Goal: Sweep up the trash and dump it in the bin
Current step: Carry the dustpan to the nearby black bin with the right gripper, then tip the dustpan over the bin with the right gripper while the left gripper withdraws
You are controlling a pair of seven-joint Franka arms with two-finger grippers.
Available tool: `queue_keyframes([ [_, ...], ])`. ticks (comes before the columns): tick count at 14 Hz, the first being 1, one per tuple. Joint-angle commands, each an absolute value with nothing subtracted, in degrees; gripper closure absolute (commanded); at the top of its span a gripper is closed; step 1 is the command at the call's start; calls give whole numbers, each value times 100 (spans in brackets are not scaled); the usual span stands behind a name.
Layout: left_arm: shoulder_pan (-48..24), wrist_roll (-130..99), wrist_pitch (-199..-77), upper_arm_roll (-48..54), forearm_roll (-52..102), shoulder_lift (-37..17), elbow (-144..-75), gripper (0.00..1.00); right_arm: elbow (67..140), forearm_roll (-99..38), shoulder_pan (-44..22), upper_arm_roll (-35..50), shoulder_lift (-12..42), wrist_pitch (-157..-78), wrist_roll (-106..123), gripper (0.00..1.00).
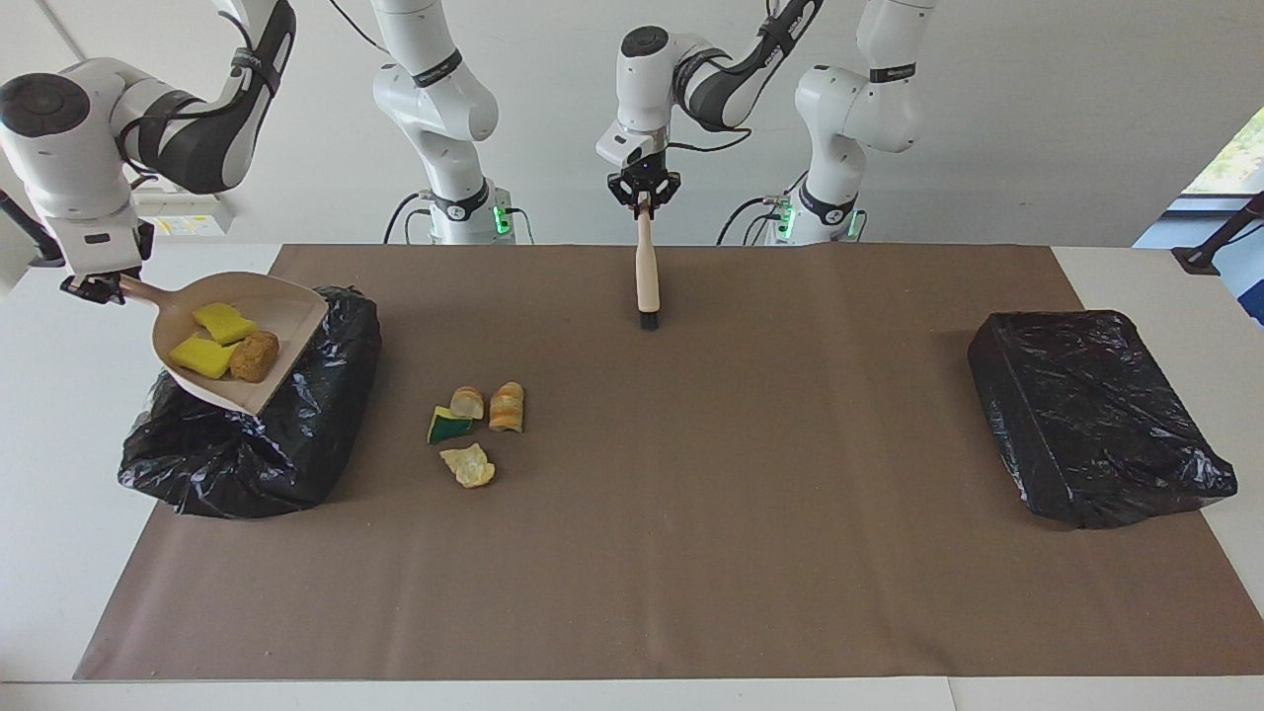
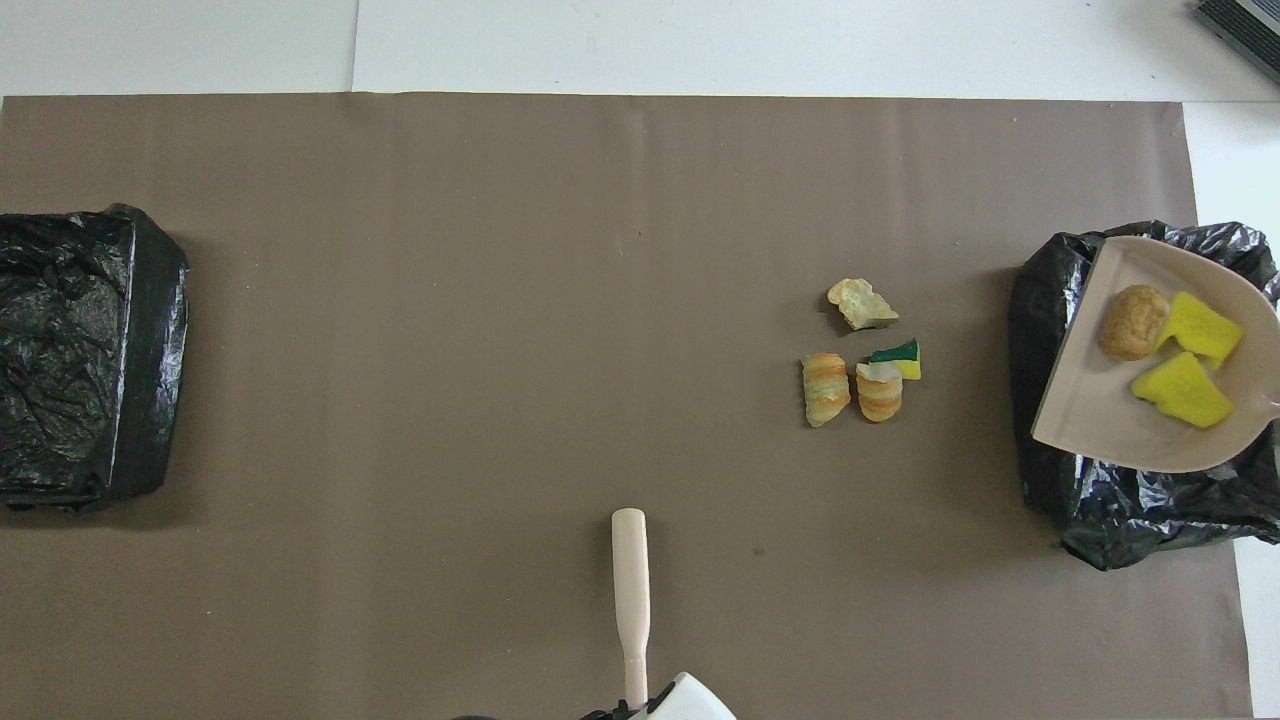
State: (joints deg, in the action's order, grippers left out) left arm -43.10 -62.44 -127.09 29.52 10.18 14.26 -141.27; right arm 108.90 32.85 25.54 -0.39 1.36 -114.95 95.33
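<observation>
Three scraps (image 1: 225,341) ride the dustpan (image 1: 286,321) over the bin (image 1: 296,434).
Right gripper (image 1: 91,286) clamps its handle; pan mouth faces the bag. Left gripper (image 1: 643,193) grips the brush (image 1: 647,276); four scraps (image 1: 476,427) remain on the mat.

In the overhead view the dustpan's (image 2: 1100,420) handle ran off the picture's edge, so the right hand (image 1: 96,287) holding it went unseen there. The left hand (image 2: 640,712) showed only a sliver at the bottom edge. The dustpan covered part of the black bin bag (image 1: 296,434).
</observation>
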Motion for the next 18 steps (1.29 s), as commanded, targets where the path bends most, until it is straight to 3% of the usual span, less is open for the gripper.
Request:
queue_keyframes([
  [1,-4386,-6302,-12867,2874,914,1477,-14291,100,10916,3997,2514,70,263,-11855,9914,100],
  [8,-3973,-4976,-12797,2874,1722,1239,-14282,98,10933,5885,1724,88,299,-11848,10591,100],
  [9,-3920,-4966,-12797,2865,1827,1222,-14282,93,10951,6124,1697,88,290,-11874,10600,100],
  [11,-3823,-4791,-12710,2865,1934,1213,-14282,71,10951,6231,1696,79,246,-11883,10626,100],
  [12,-3719,-4573,-12709,2865,1934,1187,-14265,53,10951,6266,1696,79,89,-11857,10722,100],
  [13,-3561,-4475,-12683,2865,1934,1117,-14239,18,10942,6275,1688,88,-69,-11839,10897,100],
  [14,-3481,-4378,-12674,2857,1925,1081,-14212,0,10908,6267,1679,88,-183,-11787,10994,100],
  [16,-3141,-3582,-12508,2821,1820,1063,-14002,0,10925,6258,1679,88,-491,-11655,11117,100],
  [18,-2508,-3043,-11685,2830,1243,1037,-13162,0,11021,6144,1731,79,-720,-11462,11206,100],
])
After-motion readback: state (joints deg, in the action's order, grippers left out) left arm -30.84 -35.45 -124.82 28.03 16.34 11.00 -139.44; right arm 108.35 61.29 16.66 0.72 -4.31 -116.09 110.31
